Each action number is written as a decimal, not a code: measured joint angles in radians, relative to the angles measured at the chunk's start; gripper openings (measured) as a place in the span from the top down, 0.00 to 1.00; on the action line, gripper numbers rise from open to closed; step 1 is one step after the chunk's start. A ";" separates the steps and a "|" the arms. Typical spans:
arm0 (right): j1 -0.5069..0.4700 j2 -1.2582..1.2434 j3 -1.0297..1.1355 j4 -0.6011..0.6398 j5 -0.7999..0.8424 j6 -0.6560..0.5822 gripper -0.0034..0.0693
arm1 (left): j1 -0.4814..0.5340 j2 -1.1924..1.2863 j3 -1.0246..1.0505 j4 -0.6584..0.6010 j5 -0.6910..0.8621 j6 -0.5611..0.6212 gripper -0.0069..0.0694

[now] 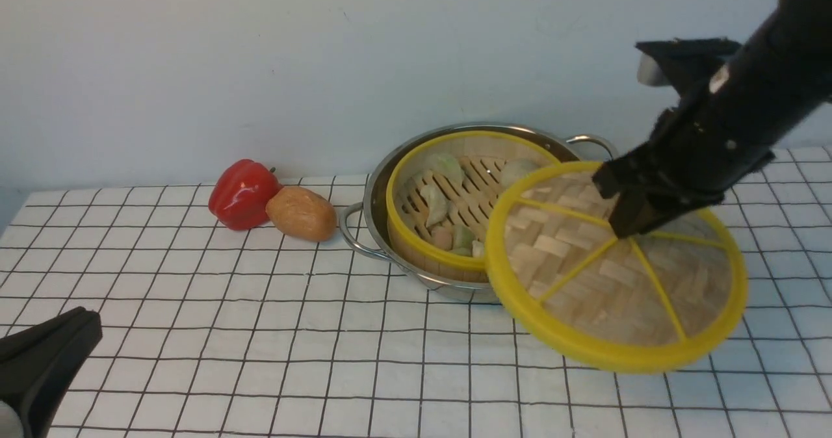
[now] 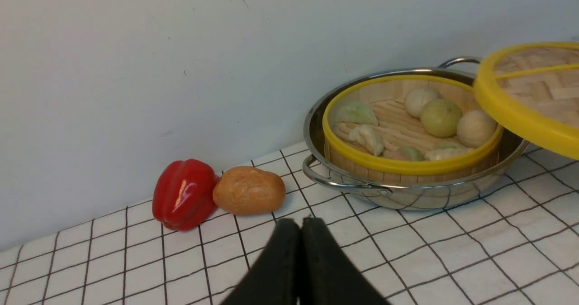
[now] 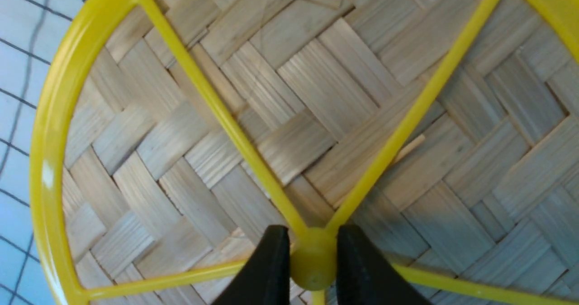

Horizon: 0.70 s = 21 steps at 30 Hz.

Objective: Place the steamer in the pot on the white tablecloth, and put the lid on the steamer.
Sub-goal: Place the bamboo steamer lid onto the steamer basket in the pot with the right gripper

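The steamer (image 1: 455, 197) (image 2: 407, 128), a bamboo basket with yellow rims and buns and dumplings inside, sits in the shiny steel pot (image 1: 374, 197) (image 2: 407, 194) on the white tablecloth (image 1: 260, 334). The woven lid (image 1: 611, 275) (image 2: 533, 92) (image 3: 316, 92) hangs tilted in the air, overlapping the pot's front right rim. My right gripper (image 1: 627, 227) (image 3: 313, 259) is shut on the lid's yellow centre knob (image 3: 313, 262). My left gripper (image 2: 301, 232) is shut and holds nothing, high over the cloth at the front left (image 1: 39, 360), well away from the pot.
A red bell pepper (image 1: 242, 193) (image 2: 183, 194) and a brown bread roll (image 1: 301, 213) (image 2: 249, 190) lie side by side left of the pot, near the pale back wall. The gridded cloth covers the whole table.
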 joint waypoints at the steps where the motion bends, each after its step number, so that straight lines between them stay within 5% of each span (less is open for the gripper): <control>1: 0.023 0.038 -0.049 -0.010 0.001 0.003 0.75 | 0.000 0.000 0.000 0.000 0.001 0.007 0.92; 9: 0.096 0.366 -0.579 -0.104 0.000 0.058 0.75 | 0.000 0.000 0.001 0.004 0.001 0.061 0.92; 21: 0.096 0.487 -0.733 -0.106 0.004 0.090 0.75 | 0.000 0.000 0.001 0.004 0.001 0.063 0.92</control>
